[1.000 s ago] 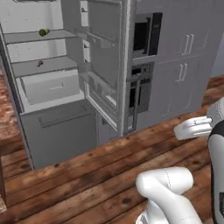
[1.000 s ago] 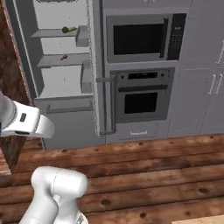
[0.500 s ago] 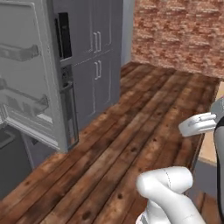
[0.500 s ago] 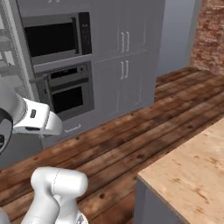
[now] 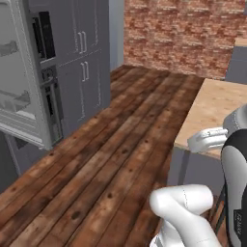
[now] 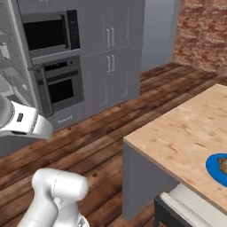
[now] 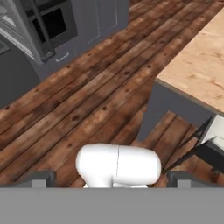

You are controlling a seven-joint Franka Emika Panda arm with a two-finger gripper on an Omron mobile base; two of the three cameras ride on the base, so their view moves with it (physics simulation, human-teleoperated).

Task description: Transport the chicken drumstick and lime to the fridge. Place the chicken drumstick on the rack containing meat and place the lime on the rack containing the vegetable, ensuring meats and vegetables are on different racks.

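Note:
The fridge shows just its open door (image 5: 21, 96), pale grey with door racks, at the far left; that door (image 7: 19, 24) also sits in the top left corner of the hand view. Both of its racks and the lime are out of view. On a blue plate (image 6: 214, 172) at the right edge of the wooden counter lies a brown lump, the chicken drumstick (image 6: 223, 165), cut off by the picture's edge. My gripper (image 7: 111, 178) is open, its two dark fingertips (image 7: 41, 177) wide apart with nothing between them, high over the wooden floor beside the counter.
A wooden-topped island counter (image 6: 186, 128) stands to the right, with a dark-framed chair (image 6: 186, 210) at its near side. Grey cabinets (image 6: 108, 53), a wall oven (image 6: 60, 86) and a microwave (image 6: 46, 31) line the left wall. A brick wall (image 5: 178, 34) closes the back.
The whole picture has swung right, so the camera has moved. The fridge's inside has left the views; the island counter and the blue plate have come in. The gripper stays open.

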